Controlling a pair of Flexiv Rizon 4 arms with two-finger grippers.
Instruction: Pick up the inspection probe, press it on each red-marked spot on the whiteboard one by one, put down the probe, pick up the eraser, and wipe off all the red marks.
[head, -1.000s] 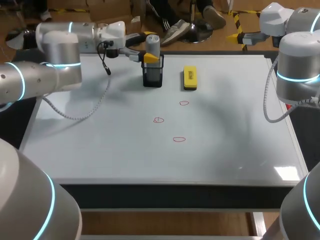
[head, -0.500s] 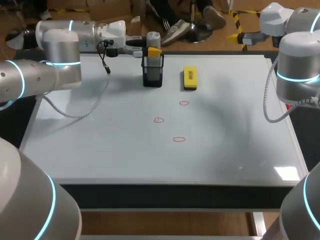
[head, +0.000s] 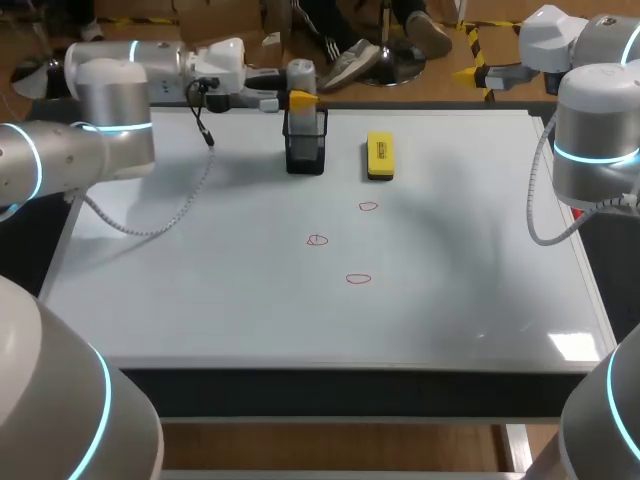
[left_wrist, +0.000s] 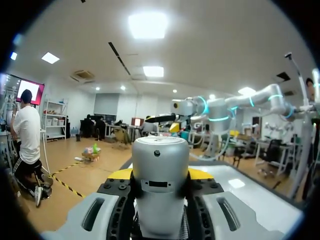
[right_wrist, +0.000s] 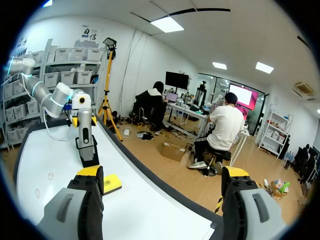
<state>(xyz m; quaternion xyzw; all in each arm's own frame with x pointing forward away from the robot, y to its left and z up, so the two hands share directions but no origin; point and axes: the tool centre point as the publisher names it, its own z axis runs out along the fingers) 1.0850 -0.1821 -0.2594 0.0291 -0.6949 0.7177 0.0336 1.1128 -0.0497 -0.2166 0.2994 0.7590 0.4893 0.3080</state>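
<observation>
— What's the surface?

— A whiteboard (head: 200, 290) lying flat, covering the whole tabletop, with lab floor beyond its far edge.

— And the probe?

— The probe (head: 302, 72) is at the far edge, left of centre, upright in a black mesh holder (head: 305, 145). Its lower end is below the holder's rim, so it isn't clear of it yet.

— Who has it?

— The left gripper (head: 298, 96), coming in sideways from the left. In the left wrist view the probe (left_wrist: 160, 160) fills the gap and both yellow fingertips (left_wrist: 199, 173) press its sides, so the fingers are clamped on it.

— How will it handle?

— I'd judge it stiff and fairly light: a smooth grey cylinder with a domed cap (metal or hard plastic, hard to say). A round, slick wall can twist or slide under a pressing load, so the upper body just below the cap looks the right place to hold it, axis kept vertical.

— What lies around it?

— The yellow eraser (head: 379, 156) lies flat just right of the holder. Three small red marks sit nearer, mid-board: one (head: 368, 207) farthest, one (head: 317, 240) to its left, one (head: 358, 279) nearest.

— The other arm?

— The right gripper (right_wrist: 162, 175) hangs at the far right corner, fingers wide apart, holding nothing.
</observation>
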